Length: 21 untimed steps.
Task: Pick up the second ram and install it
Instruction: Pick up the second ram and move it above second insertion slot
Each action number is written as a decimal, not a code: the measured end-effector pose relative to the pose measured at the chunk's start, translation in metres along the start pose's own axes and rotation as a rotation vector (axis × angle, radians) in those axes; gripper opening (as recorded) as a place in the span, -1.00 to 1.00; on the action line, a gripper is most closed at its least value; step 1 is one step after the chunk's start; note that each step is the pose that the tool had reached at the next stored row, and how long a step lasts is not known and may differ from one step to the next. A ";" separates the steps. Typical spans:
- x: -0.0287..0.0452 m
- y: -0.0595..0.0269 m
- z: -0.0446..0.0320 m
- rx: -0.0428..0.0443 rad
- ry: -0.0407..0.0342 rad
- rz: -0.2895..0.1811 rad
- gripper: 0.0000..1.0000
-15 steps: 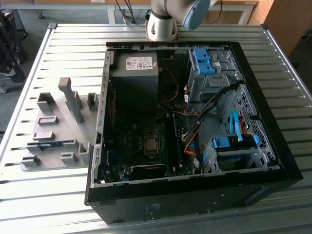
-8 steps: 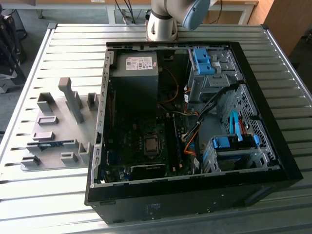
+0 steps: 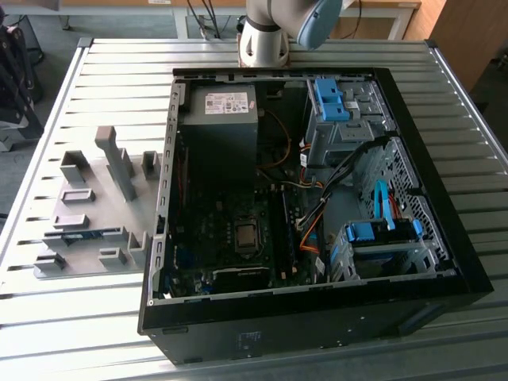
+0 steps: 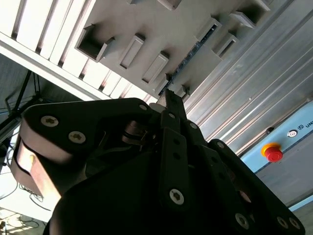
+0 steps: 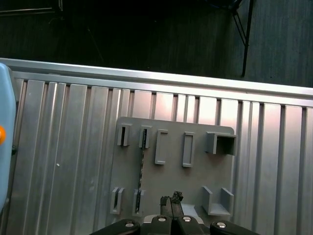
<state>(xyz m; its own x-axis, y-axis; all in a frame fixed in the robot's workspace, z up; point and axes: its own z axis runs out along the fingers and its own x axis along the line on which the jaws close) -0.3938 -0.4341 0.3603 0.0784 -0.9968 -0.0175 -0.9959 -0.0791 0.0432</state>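
The ram point(image 3: 79, 235) sits on its edge in a slot of the grey holder point(image 3: 99, 210). The holder lies on the table point(image 3: 119, 79), at the exterior view's left of the open computer point(image 3: 333, 321). In the first wrist view the gripper point(image 5: 171, 199) hangs over the holder, near the ram, with its jaws together and nothing in them.
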 end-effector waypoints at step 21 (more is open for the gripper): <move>0.0001 -0.0003 0.0060 -0.0001 0.0000 0.000 -0.80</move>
<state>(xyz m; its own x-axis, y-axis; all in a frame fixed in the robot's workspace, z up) -0.3938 -0.4341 0.3544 0.0785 -0.9968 -0.0175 -0.9959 -0.0792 0.0433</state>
